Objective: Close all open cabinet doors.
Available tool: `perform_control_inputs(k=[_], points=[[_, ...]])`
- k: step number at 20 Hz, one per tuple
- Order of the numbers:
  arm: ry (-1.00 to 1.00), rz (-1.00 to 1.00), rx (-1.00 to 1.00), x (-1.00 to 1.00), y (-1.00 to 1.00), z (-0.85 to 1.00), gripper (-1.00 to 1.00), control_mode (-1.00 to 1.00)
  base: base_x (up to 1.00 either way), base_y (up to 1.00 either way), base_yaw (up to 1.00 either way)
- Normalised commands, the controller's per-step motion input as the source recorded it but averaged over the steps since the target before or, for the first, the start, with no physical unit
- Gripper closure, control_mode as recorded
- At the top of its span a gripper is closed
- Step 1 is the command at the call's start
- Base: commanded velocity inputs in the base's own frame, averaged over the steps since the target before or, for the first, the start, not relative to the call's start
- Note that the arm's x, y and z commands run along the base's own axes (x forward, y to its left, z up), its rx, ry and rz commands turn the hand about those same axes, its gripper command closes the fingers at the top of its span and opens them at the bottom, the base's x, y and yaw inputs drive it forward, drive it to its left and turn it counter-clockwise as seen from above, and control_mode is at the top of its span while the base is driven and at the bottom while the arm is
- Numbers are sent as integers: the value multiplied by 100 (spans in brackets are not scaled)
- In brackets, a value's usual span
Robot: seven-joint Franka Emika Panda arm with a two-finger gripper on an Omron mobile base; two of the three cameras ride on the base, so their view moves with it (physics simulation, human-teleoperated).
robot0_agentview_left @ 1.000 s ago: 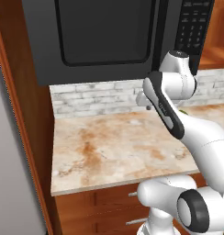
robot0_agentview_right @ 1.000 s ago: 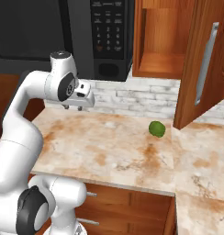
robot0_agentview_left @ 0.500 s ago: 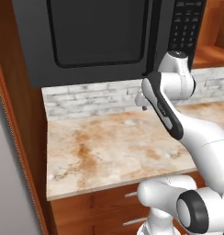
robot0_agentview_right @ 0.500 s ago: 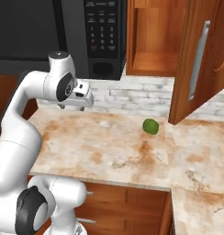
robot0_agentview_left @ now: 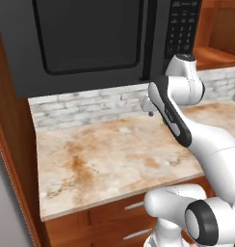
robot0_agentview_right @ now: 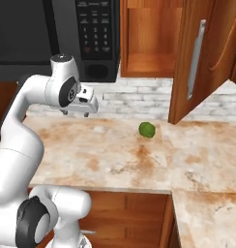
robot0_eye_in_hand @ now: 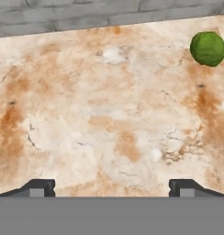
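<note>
Open cabinet door point(robot0_agentview_right: 203, 58) swung out over the right part of the bench point(robot0_agentview_right: 139, 160), hanging above the marble top with clear air beneath its lower edge. Glossy reddish-brown panel, carved curved outline on its face, slim vertical silver bar handle point(robot0_agentview_right: 195, 59) near its free edge. Behind it, cabinet interior point(robot0_agentview_right: 149, 43) exposed: bare wooden shelf and back wall, nothing seen stored there, though the door hides its right part. Black microwave point(robot0_agentview_right: 57, 34) mounted left of that cabinet, keypad facing out, door flush. Grey brick backsplash point(robot0_agentview_right: 134, 99) along the rear edge of the bench. Broad open stretch of marble between the arm and the door; bench turning a corner at lower right, front edge overhanging drawer fronts point(robot0_agentview_left: 134, 207) with horizontal handles. Small round green fruit, possibly a lime point(robot0_agentview_right: 147, 129), lying on the marble near the backsplash, below and left of the door's lower corner, well apart from the arm. Gripper point(robot0_agentview_right: 76, 113) held above the bench under the microwave, well left of the door, pointing down, fingers spread wide at the two sides of the hand view with nothing between them but marble; lime at the upper right of that view.
</note>
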Motion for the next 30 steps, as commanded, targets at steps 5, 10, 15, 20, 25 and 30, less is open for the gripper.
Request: perform_control_inputs(k=[5,10,15,20,25,30], points=[[0,0,0,0,0,0,-100,100,0,-23,-22],[0,0,0,0,0,0,-100,100,2,-25,-18],[0,0,0,0,0,0,-100,100,29,-33,-11],[0,0,0,0,0,0,-100,100,43,-33,-5],[0,0,0,0,0,0,-100,100,33,-28,-6],[0,0,0,0,0,0,-100,100,30,-33,-3]])
